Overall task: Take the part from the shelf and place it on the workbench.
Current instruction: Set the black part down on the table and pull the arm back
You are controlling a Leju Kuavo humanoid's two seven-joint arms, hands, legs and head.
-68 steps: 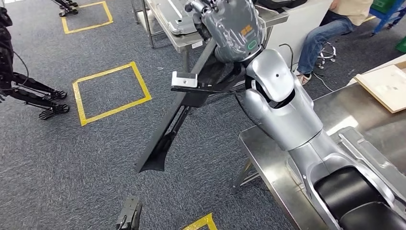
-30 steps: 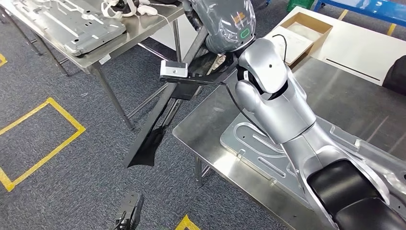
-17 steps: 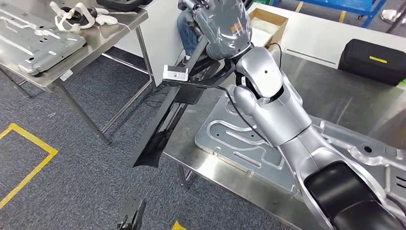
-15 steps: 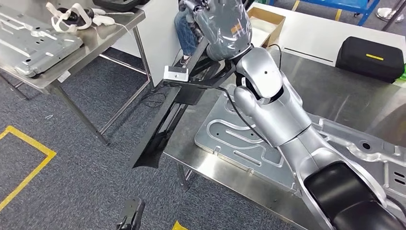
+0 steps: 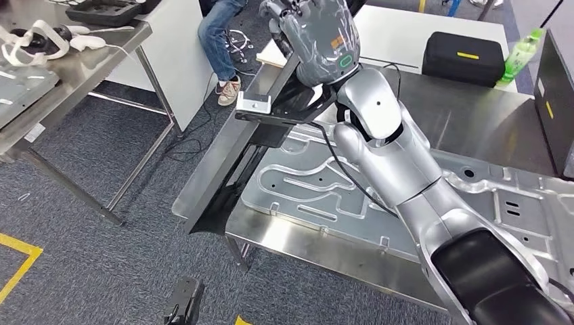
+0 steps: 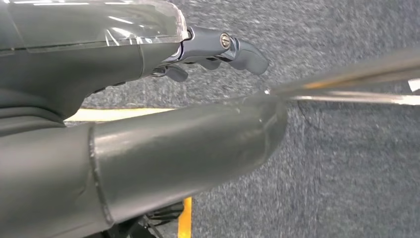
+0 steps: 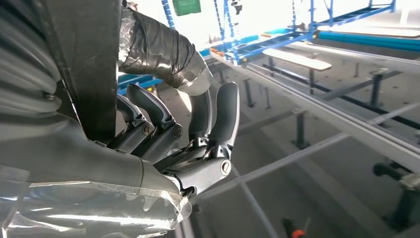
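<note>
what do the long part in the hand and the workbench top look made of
Part: looks like moulded plastic, dull dark grey, with a folded edge and a flat sheen; could be coated. The right hand holds it.
Workbench: likely stainless steel, brushed, with soft reflections.

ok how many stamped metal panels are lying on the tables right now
2. One metal panel lies on the workbench under the right arm; another sits at the left edge on the table, mostly cut off. More may be hidden.
</note>
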